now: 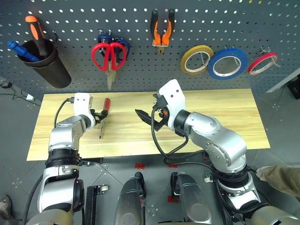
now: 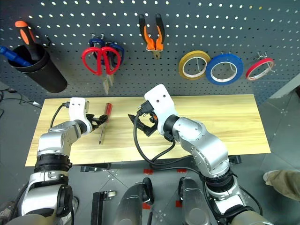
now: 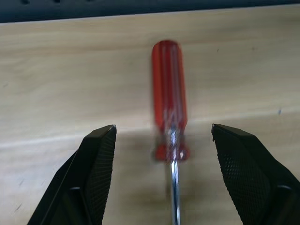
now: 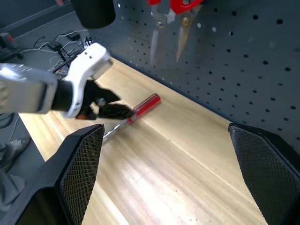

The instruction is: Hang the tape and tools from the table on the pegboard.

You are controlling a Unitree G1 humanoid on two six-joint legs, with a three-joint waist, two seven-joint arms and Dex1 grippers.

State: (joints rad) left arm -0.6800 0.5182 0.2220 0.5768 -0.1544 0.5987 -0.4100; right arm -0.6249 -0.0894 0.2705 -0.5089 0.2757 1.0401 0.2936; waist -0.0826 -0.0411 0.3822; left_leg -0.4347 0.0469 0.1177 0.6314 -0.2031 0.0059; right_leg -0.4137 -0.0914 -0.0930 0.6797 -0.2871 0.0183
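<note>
I am watching the left gripper (image 1: 99,114) sitting low over the left part of the long light wooden plank table (image 1: 220,119), its two black fingers standing apart on either side of the slim red-handled screwdriver (image 1: 104,115) — nothing gripped, the jaws flanking the place where handle meets shaft. The screwdriver is lying flat on the wood, handle toward the board, steel shaft pointing toward the lower edge of the frame. In the left wrist view the fingers (image 3: 96,173) are framing the red handle (image 3: 168,117) with clear wood showing on both sides.

The right gripper (image 1: 146,116) is hovering over the middle of the table, jaws spread wide and empty, pointing toward the left of the frame.

On the big dark grey perforated pegboard (image 1: 70,14) across the top of the frame, the red-handled scissors (image 1: 108,57) are hanging left of centre, in front of dark blue-handled scissors (image 1: 105,37). The orange-and-black-handled pliers (image 1: 162,29) are hanging at centre. Toward the upper right — the flat blue tape ring with a white core (image 1: 227,63) is hanging between a yellow tape ring (image 1: 197,59) and a thinner red tape ring (image 1: 262,63).
</note>
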